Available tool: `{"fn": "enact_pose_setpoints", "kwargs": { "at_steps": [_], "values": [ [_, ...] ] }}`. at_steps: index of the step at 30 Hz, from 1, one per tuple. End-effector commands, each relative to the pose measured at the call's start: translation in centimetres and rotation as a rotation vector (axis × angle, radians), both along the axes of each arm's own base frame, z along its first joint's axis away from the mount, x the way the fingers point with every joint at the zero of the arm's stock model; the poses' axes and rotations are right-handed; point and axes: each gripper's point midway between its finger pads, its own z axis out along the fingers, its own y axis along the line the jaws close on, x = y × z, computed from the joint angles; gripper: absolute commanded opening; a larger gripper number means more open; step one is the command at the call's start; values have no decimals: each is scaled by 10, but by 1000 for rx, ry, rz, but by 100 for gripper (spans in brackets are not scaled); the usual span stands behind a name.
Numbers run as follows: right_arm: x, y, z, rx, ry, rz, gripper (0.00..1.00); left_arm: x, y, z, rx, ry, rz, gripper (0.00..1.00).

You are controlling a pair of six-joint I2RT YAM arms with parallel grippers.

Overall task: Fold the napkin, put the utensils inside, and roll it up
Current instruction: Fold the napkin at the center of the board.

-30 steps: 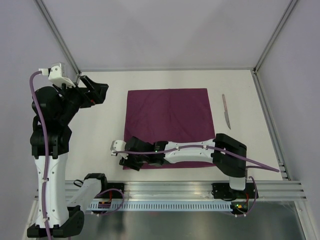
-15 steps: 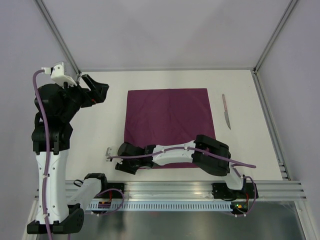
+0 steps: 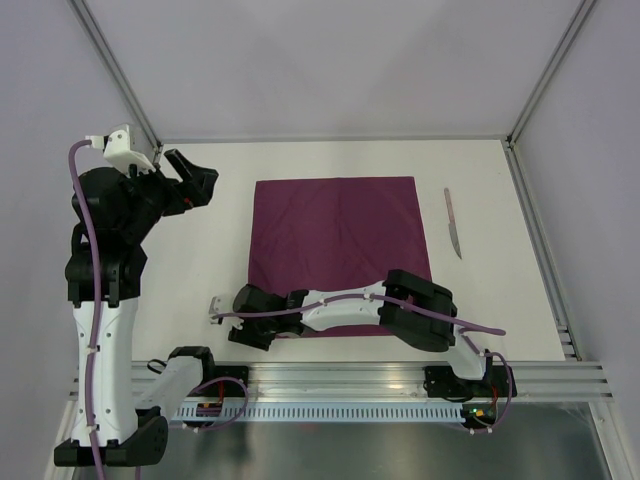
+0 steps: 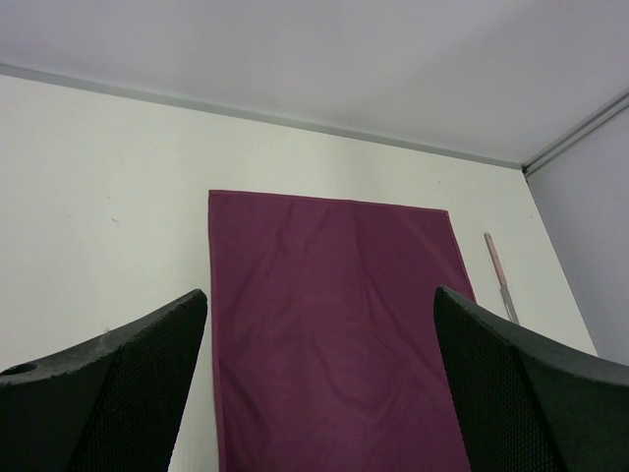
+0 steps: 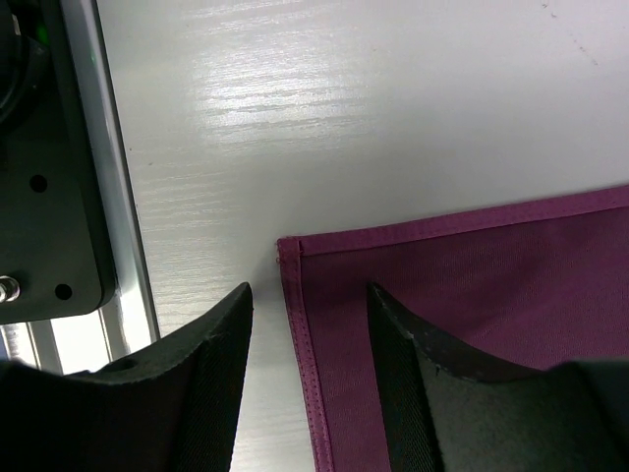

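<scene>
We look down on the white table (image 3: 200, 260), where the napkin (image 3: 335, 230) lies flat and unfolded in the middle, square to the edges, with no fold begun. The right arm (image 3: 350, 300) stretches low along the cloth's near edge. A second ago it reached further over the cloth with its elbow well out to the right; since then it has drawn in and slid leftward, and over the last half second it has barely shifted, so we judge it has settled on its spot. The left arm (image 3: 105, 240) stands tall off the cloth's left side, much as it did a second ago, its head tipped nearly level. The right gripper (image 5: 307, 300) now sits at the napkin's near left corner, its fingers parted with the hemmed corner between them, holding nothing yet. This reads to us as the line-up for pinching that corner and starting the first fold, though we cannot tell whether the fingertips touch the table. The left gripper (image 4: 320, 295) hangs high with its fingers spread wide, looking across the cloth and grasping nothing. The knife (image 3: 453, 222), the only utensil we see, lies apart from the napkin near its far right corner, untouched.
</scene>
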Motion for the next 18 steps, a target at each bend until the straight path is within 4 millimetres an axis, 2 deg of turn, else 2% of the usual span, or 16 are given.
{"fn": "enact_pose_setpoints", "kwargs": {
  "at_steps": [1, 6, 14, 18],
  "values": [
    [-1, 9, 3, 14, 4, 17, 56, -1, 3, -6, 28, 14, -2, 100],
    [-3, 7, -3, -7, 14, 19, 48, -1, 2, -10, 35, 20, -8, 100],
    [4, 3, -14, -36, 26, 3, 23, 0, 2, -14, 41, 27, -9, 100],
    [7, 4, -9, -30, 25, 1, 14, 1, 2, -16, 43, 31, -10, 99]
  ]
}}
